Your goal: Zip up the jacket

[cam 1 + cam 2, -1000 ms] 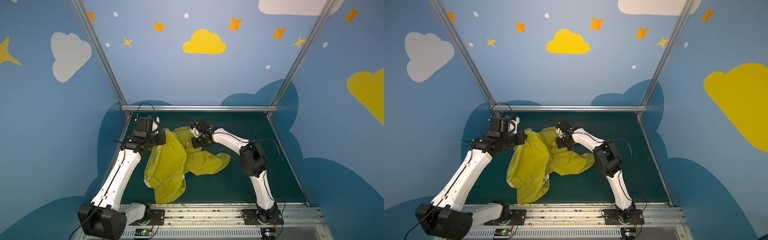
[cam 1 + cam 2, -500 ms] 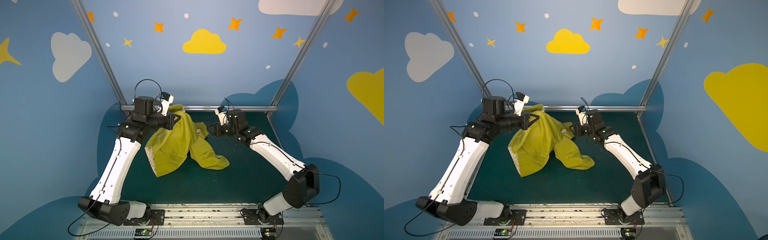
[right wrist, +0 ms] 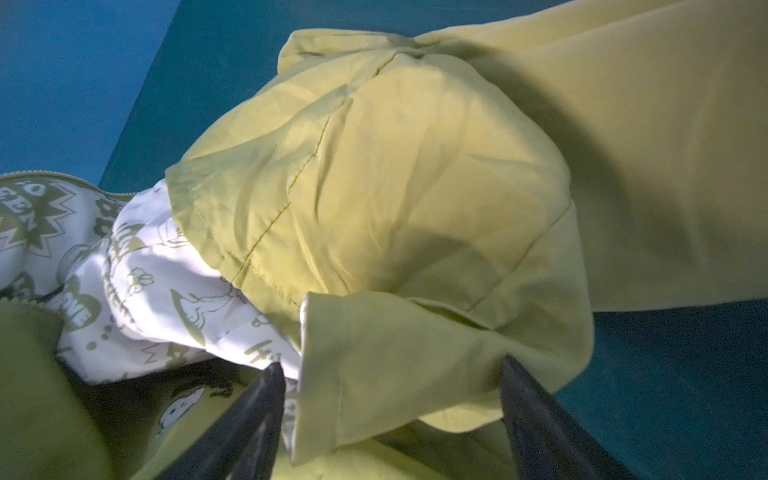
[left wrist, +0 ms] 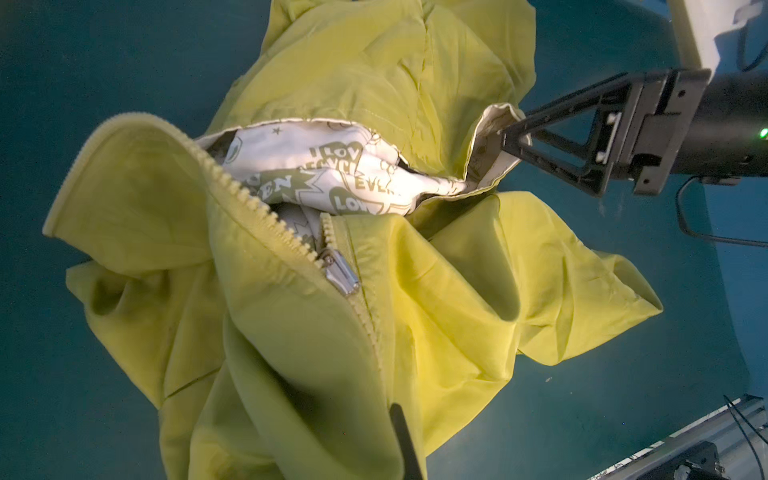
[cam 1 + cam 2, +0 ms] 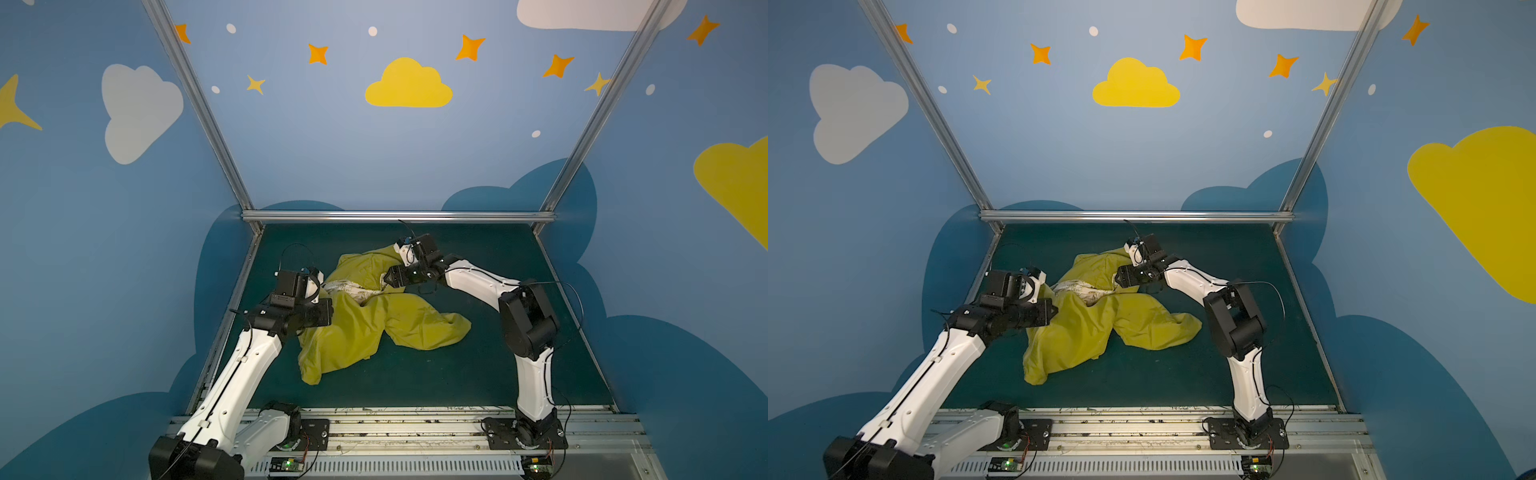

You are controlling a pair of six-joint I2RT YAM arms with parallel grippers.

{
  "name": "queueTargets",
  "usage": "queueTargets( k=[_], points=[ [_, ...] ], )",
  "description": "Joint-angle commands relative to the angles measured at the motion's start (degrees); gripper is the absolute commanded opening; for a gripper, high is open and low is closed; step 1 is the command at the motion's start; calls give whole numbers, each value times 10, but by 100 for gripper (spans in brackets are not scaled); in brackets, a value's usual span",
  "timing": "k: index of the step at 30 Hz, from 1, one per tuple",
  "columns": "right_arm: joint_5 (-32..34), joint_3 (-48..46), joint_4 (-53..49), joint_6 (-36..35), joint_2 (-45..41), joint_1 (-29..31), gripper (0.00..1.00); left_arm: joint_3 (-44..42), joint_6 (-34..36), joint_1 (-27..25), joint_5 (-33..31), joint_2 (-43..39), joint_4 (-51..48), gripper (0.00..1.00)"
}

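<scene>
the jacket [image 5: 365,328] lies crumpled in the middle of the green table [image 5: 478,374], between my 2 arms, with 1 sleeve splayed toward the right arm.

i judge it light and completely limp. it is thin, smooth cloth that folds wherever it is pushed and probably slides through a loose pinch. it won't hold a shape, so the zip line needs tension from 2 points before anything will run. the best holds, as i read it, are the small metal zipper pull [image 4: 338,272] for 1 hand and the joined fabric below it for the other.

the left hand [image 5: 328,311] is closed, with yellow cloth bunched up against its finger in the left wrist view, so i take it to be pinching the jacket. the right hand [image 3: 390,365] stands wide. a folded edge of the hood lies between its fingers [image 3: 266,395] without being clamped.

the shell is mustard yellow, and the lining [image 4: 332,166] is cream with olive hearts and lettering. the zipper teeth [image 4: 232,183] are matching yellow plastic. they are joined below the pull and splayed apart above it, so the zip is only part way up.
</scene>
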Motion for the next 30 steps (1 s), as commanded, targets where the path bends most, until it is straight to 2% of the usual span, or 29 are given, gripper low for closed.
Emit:
queueTargets(
  k=[1, 5, 7, 8, 10, 12, 16, 20, 22, 25, 27, 30],
  points=[
    [14, 33, -32, -19, 20, 13, 80, 3, -14, -4, -12, -13, 20, 3],
    [34, 110, -118, -38, 69, 26, 77, 0, -15, -7, -18, -15, 19, 3],
    [64, 150, -182, -31, 85, 28, 66, 2, -16, -8, -24, -15, 15, 3],
    [84, 169, -212, -26, 93, 28, 55, 2, -16, -8, -24, -14, 15, 3],
    [136, 194, -252, -19, 94, 24, 21, 2, -14, -9, -20, -14, 19, 3],
    [177, 202, -282, -8, 69, 12, 0, 7, -11, -7, -17, -15, 21, 3],
    [252, 156, -280, 8, -47, -19, 0, 28, 6, -2, -14, -10, 31, 3],
    [353, 85, -245, -37, -196, -52, 0, 75, 37, 13, -6, 9, 39, 3],
    [404, 41, -216, -38, -262, -71, 0, 101, 56, 22, 5, 17, 43, 3],
    [429, -56, -135, -29, -361, -111, 0, 116, 82, 30, 26, 10, 69, 3],
    [421, -130, -72, -44, -415, -137, 0, 101, 92, 30, 38, -4, 93, 3],
    [405, -183, -63, -18, -434, -184, 0, 37, 99, 13, 54, -22, 142, 3]
  ],
)
